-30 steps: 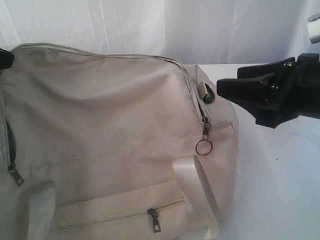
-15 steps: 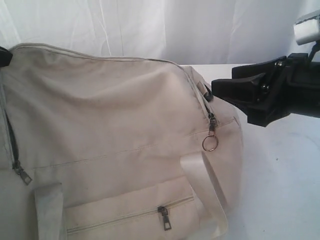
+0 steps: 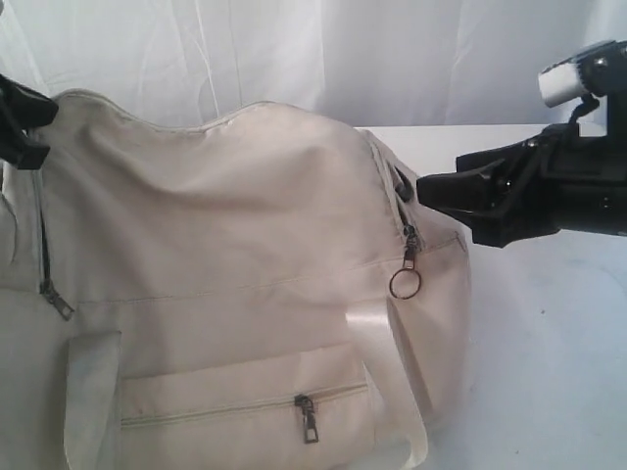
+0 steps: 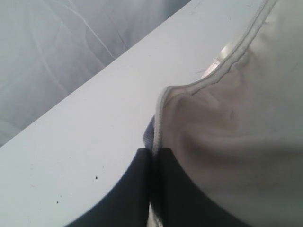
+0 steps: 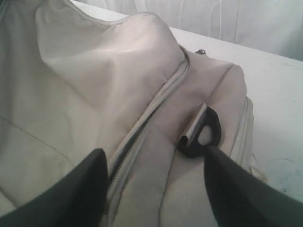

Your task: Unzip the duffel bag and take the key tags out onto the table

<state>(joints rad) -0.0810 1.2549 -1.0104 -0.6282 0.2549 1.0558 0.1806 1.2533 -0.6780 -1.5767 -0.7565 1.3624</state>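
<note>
My exterior view cuts the bag (image 3: 245,225) off at 6 and 9 o'clock, and its inside is hidden from me. The left gripper (image 3: 18,122) shows only as a dark sliver at 10 o'clock; the right gripper (image 3: 431,191) runs off at 3 o'clock. Both wrist views blur the fingers (image 5: 75,189) into black shapes.
</note>
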